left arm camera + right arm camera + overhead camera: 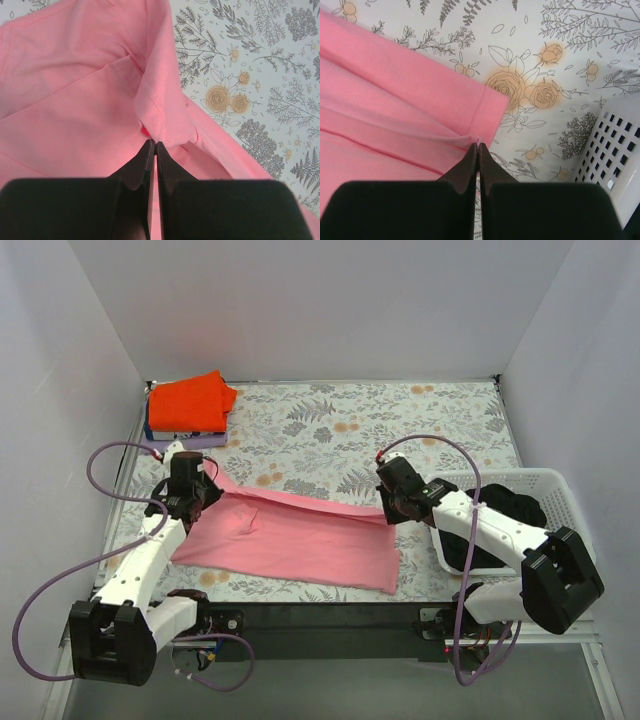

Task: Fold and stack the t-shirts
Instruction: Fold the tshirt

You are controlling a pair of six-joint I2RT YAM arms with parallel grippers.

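From above, the pink t-shirt (300,540) lies on the counter (420,430) between both arms. The orange t-shirt (190,405) sits folded in the far left corner. Left wrist: the left tool (152,146) is pinched tight on a pink fold. Right wrist: the right tool (478,146) is pinched tight on the hem, likely so both can fold it together.

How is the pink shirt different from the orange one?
The pink t-shirt is light pink and lies spread out near the arms; the orange t-shirt is bright orange-red and sits folded at the far left corner. The left gripper and right gripper each pinch the pink one's edge; no gripper touches the orange one. Both are cloth.
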